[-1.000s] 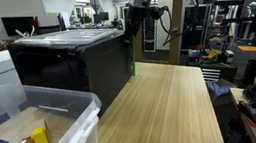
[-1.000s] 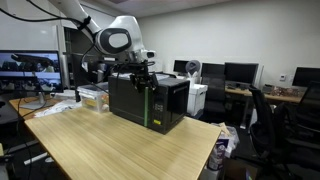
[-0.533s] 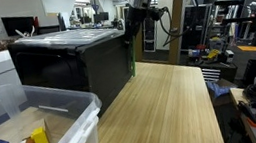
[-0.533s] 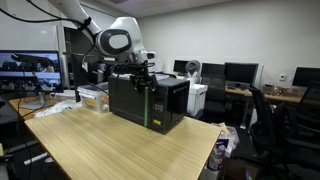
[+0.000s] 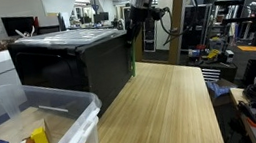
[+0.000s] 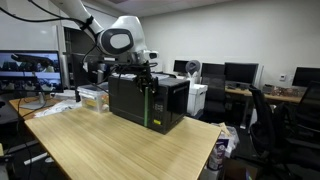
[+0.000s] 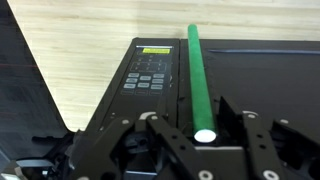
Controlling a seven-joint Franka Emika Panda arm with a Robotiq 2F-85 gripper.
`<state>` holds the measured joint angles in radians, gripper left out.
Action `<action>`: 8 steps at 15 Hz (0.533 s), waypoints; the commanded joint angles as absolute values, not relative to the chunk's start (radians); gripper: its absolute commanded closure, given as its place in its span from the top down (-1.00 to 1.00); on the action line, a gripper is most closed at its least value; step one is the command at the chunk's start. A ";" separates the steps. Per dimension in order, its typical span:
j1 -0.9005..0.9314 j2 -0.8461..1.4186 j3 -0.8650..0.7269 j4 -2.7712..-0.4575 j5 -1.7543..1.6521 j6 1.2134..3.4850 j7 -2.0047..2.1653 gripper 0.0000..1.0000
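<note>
A black microwave stands on a wooden table. A green bar handle runs along its door, beside the control panel. My gripper hangs at the microwave's top edge, right at the upper end of the handle. In the wrist view the two black fingers straddle the handle's end, with only narrow gaps showing on either side. The gripper is open and nothing is held.
A clear plastic bin with coloured blocks sits at the near end of the table. A white box stands behind the microwave. Desks, monitors and office chairs surround the table, and shelving with cables stands beyond it.
</note>
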<state>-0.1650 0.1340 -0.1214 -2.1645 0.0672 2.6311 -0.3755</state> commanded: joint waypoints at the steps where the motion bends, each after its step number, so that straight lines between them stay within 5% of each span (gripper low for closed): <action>1: -0.181 0.119 -0.105 -2.166 0.114 2.612 -0.420 -0.50; 6: -0.175 0.082 -0.119 -2.191 0.072 2.569 -0.374 -0.99; 8: -0.173 0.073 -0.125 -2.199 0.054 2.540 -0.348 -0.89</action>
